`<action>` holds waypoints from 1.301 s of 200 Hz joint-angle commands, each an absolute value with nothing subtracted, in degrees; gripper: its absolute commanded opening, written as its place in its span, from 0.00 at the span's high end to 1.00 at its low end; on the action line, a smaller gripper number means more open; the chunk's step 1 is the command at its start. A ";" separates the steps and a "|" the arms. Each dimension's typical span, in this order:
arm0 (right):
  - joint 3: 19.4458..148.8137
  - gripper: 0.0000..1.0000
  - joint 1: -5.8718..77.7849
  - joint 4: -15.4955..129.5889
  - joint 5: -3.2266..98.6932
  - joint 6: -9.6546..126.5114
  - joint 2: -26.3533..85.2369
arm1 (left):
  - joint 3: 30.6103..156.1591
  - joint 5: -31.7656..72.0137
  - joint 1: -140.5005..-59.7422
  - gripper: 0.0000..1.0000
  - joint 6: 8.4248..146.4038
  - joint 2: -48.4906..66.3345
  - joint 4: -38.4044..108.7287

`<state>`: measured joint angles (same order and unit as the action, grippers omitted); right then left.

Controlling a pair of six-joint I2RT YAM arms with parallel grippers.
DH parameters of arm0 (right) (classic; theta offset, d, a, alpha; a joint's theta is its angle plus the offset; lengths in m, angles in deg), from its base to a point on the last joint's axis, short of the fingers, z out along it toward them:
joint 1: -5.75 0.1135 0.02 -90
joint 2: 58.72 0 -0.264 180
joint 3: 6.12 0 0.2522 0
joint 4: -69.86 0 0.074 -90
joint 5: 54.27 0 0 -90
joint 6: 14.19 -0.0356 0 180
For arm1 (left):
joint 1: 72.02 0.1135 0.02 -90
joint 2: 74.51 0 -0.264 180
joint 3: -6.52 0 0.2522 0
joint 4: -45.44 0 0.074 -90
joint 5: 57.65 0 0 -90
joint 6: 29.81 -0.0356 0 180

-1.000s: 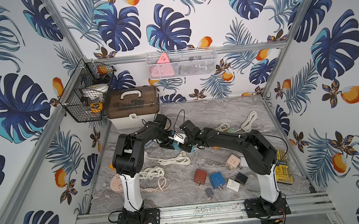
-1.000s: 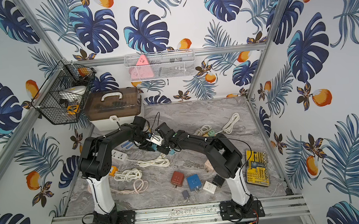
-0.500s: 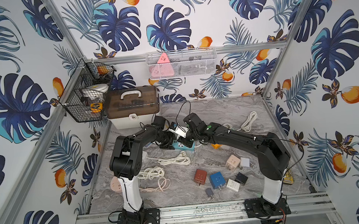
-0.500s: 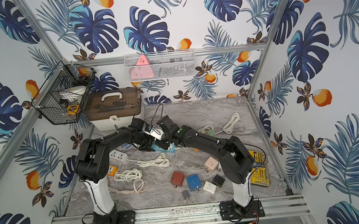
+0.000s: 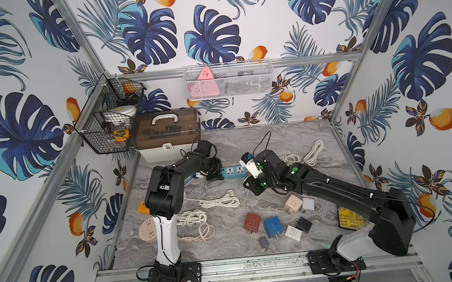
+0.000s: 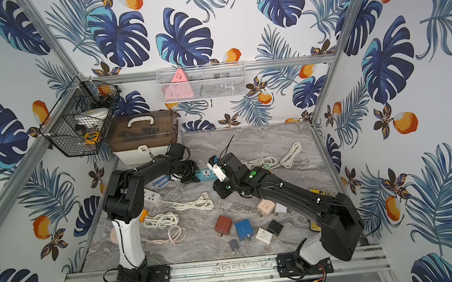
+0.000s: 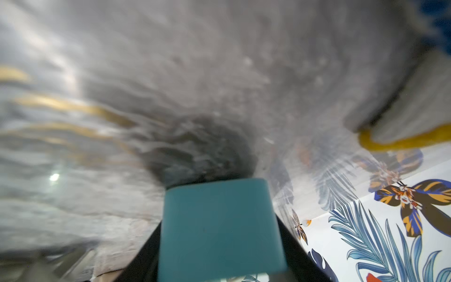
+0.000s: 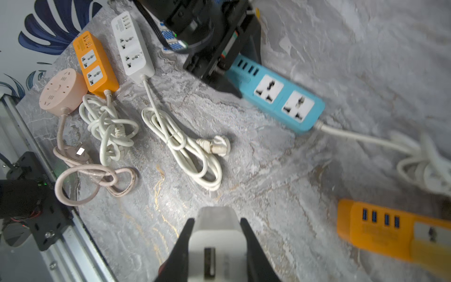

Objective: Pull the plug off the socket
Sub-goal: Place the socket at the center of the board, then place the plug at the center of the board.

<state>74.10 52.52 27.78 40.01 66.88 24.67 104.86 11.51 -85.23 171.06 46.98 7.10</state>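
The socket is a blue power strip (image 5: 233, 171) (image 6: 207, 174) (image 8: 280, 100) lying on the marble table, with both of its outlets bare. My left gripper (image 5: 213, 173) (image 7: 219, 244) is shut on the strip's USB end (image 7: 219, 227) and holds it against the table. The plug, a white charger block (image 5: 251, 168) (image 6: 218, 173) (image 8: 216, 234), sits between the black fingers of my right gripper (image 8: 217, 221), which is shut on it. Gripper and plug hang above the table, just right of the strip and clear of it.
Orange (image 8: 95, 63), white (image 8: 131, 46) and round pink (image 8: 62, 92) power strips lie at the left with coiled cables (image 5: 219, 203). Another orange strip (image 8: 390, 232) lies nearby. Small cube adapters (image 5: 273, 226) sit near the front. A toolbox (image 5: 168, 136) and a wire basket (image 5: 109, 116) stand at the back left.
My right gripper has lifted away to the right with the white plug, which has come out of the blue strip. The left gripper has stayed on the strip.
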 commanded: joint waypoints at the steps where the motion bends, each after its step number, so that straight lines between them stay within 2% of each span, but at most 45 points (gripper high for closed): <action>1: 73.13 1.00 53.08 19.88 39.52 55.42 23.36 | 108.46 20.57 -85.42 1.00 170.54 50.66 3.18; 60: 74.94 1.00 53.25 5.21 36.05 39.14 24.06 | 112.45 20.59 -85.33 1.00 168.12 55.12 1.99; 75: 75.94 1.00 53.23 1.73 34.71 37.07 25.19 | 111.60 20.32 -85.33 0.79 167.74 54.86 2.94; 92: 77.06 1.00 53.11 -1.11 35.23 36.26 27.35 | 111.64 20.06 -85.09 0.46 166.36 54.47 2.87; 98: 77.52 1.00 53.05 -2.09 35.62 35.75 28.50 | 111.69 19.84 -85.06 0.38 165.92 54.33 2.86; 110: 78.47 1.00 52.61 -3.54 37.08 35.46 30.83 | 111.35 19.52 -84.95 0.27 165.33 53.74 3.11; 143: 81.43 1.00 51.83 -5.37 39.07 34.97 36.03 | 110.95 19.02 -84.95 0.08 163.45 51.61 3.99; 170: 83.81 0.99 51.46 -6.98 39.71 34.09 38.99 | 110.38 19.25 -85.07 0.04 161.48 48.62 4.16; 208: 84.43 1.00 49.91 -6.47 43.89 30.64 43.29 | 109.75 20.54 -86.29 0.09 155.61 42.56 1.11; 260: 86.27 1.00 48.47 -5.88 47.72 28.28 48.45 | 105.13 23.40 -89.79 0.10 141.17 33.20 -5.04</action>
